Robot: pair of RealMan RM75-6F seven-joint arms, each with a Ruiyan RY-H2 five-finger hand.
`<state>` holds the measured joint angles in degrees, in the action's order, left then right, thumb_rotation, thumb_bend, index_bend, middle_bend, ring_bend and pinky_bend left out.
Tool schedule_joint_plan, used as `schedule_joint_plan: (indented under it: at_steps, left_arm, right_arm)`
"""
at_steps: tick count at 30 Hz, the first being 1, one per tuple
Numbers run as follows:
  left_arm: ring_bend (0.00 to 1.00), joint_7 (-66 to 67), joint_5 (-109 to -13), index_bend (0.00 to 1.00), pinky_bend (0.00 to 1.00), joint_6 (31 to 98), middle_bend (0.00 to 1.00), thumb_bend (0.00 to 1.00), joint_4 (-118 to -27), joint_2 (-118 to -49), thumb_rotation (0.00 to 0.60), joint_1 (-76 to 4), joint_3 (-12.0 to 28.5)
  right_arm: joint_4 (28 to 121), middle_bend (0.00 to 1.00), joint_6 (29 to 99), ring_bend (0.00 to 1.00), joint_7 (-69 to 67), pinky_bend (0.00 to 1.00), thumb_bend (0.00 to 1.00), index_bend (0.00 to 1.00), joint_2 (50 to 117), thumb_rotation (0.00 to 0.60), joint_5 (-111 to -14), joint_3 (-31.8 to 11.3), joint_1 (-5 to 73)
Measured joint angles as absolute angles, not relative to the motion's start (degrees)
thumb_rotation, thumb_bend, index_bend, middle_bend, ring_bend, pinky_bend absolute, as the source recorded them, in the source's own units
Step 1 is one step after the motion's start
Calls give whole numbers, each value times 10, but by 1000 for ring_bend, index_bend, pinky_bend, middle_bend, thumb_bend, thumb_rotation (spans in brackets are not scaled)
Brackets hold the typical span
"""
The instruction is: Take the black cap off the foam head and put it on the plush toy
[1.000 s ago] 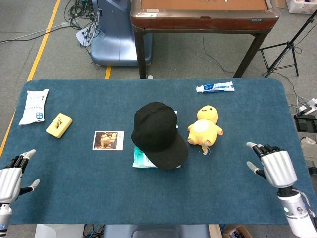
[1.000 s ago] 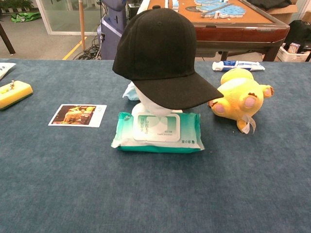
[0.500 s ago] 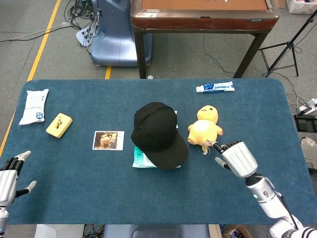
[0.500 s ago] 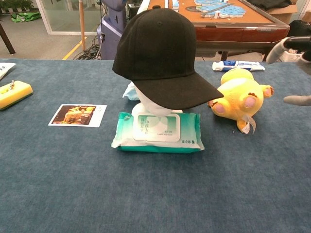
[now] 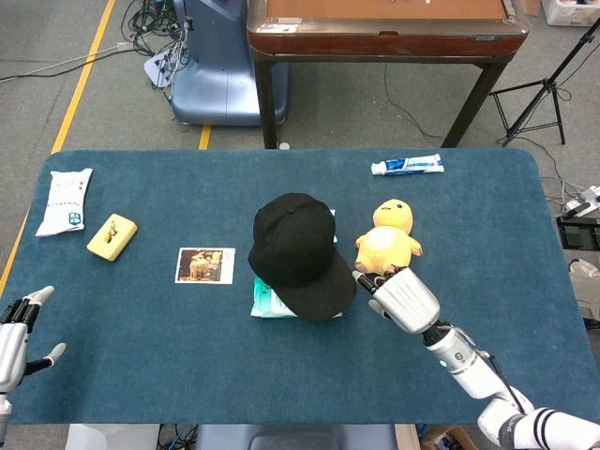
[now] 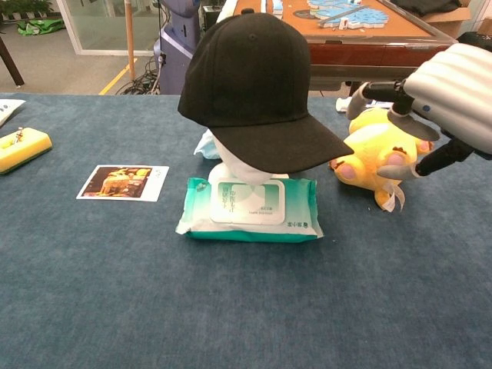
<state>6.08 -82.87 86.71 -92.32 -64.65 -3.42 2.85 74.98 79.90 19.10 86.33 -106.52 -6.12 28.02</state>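
On my head camera I have one left hand at the near left edge of the blue surface, fingers spread apart and holding nothing. My right hand sits nearer the middle, just beside the brim of the black cap and right in front of the plush toy; on the chest camera its fingers stand apart, empty, overlapping the toy in that view, though I cannot tell whether they touch it. Nearest the chest camera lies one pack of wet wipes, flat on the surface, and right behind it rises one white foam head, mostly hidden under the cap, which sits on it with the brim pointing toward me and to the right. One cap, one foam head, one yellow plush toy, the toy lying just right of the cap. To the left I count one photo card, then one yellow block and one white packet toward the left edge. At the far side lies one toothpaste tube. Beyond the surface stands one wooden table.
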Motion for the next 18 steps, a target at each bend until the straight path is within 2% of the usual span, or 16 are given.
schedule_joint_plan:
  at_steps: [18]
  left_arm:
    - [198,53,-831,145,498,872,198,166,-924,-644,600,-30,30]
  right_arm:
    - [659,922,821,920,179,982,0,385,929,600,-1080,-65,329]
